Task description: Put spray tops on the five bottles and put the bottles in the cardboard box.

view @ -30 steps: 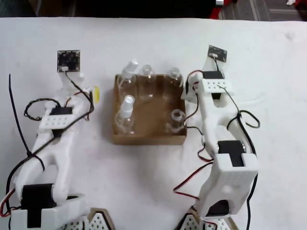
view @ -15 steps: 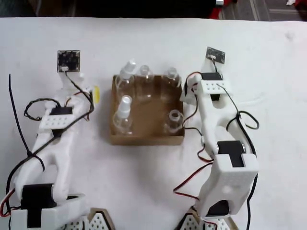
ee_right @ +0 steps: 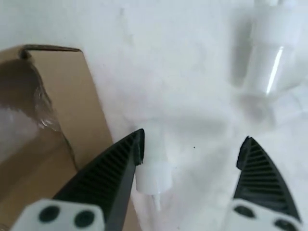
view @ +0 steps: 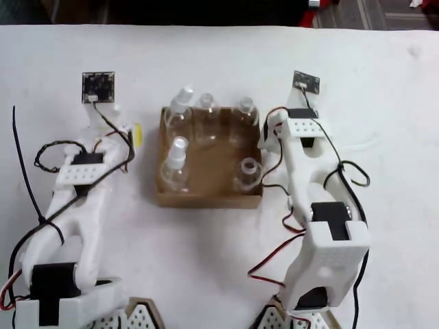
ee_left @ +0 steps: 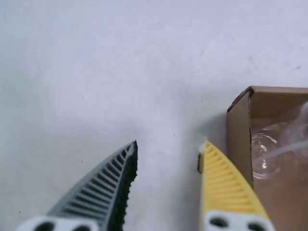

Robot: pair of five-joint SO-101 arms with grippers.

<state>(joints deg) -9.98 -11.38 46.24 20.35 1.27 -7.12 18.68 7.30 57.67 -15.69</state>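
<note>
Our right gripper [ee_right: 192, 137], jaws spread and empty, had crept nearer the box [view: 206, 200], which slid slightly away, and now straddled a loose spray top [ee_right: 153, 175] just beside the box, so we judged a pickup close for the three uncapped bottles [view: 248, 170] inside the box.

On white table [view: 206, 62], cardboard box [view: 206, 200]

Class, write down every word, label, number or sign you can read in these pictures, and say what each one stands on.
No text can be read anywhere.
cardboard box: plain brown walls, no print seen.
bottles: clear, no labels seen.
circuit boards on the arms: any markings are too small to read.
</note>
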